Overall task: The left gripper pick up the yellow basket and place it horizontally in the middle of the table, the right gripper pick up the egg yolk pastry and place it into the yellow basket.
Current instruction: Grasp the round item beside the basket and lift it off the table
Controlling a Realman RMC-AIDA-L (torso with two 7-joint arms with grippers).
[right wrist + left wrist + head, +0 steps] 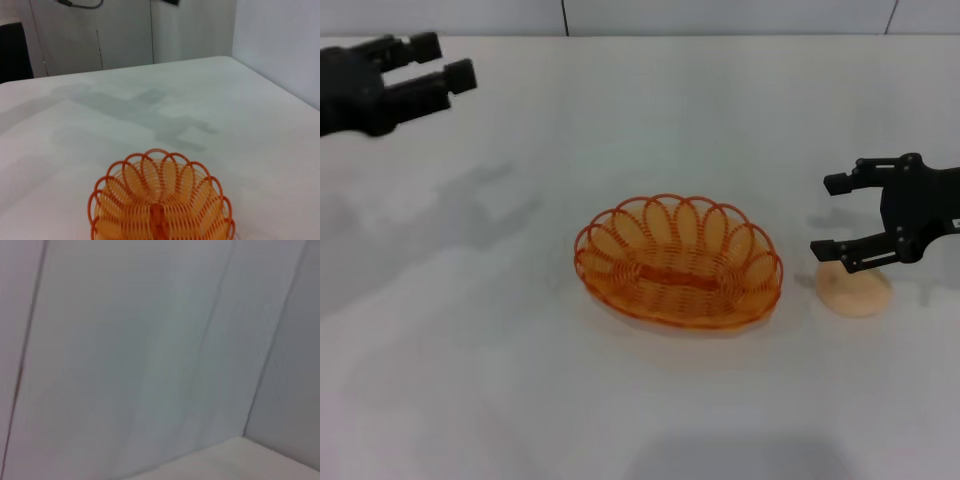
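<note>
The yellow basket [678,262] lies flat on its base with its long side across, near the middle of the white table [500,350]. It also shows in the right wrist view [161,201], empty. The egg yolk pastry [854,289] lies on the table just right of the basket. My right gripper [834,216] is open and empty, just above the pastry and slightly behind it, fingers spread. My left gripper [438,61] is open and empty, raised at the far left back corner, well away from the basket.
The left wrist view shows only grey wall panels [150,350] and a bit of table corner. A wall with doors [100,35] stands beyond the table's far edge in the right wrist view. Bare tabletop lies around the basket.
</note>
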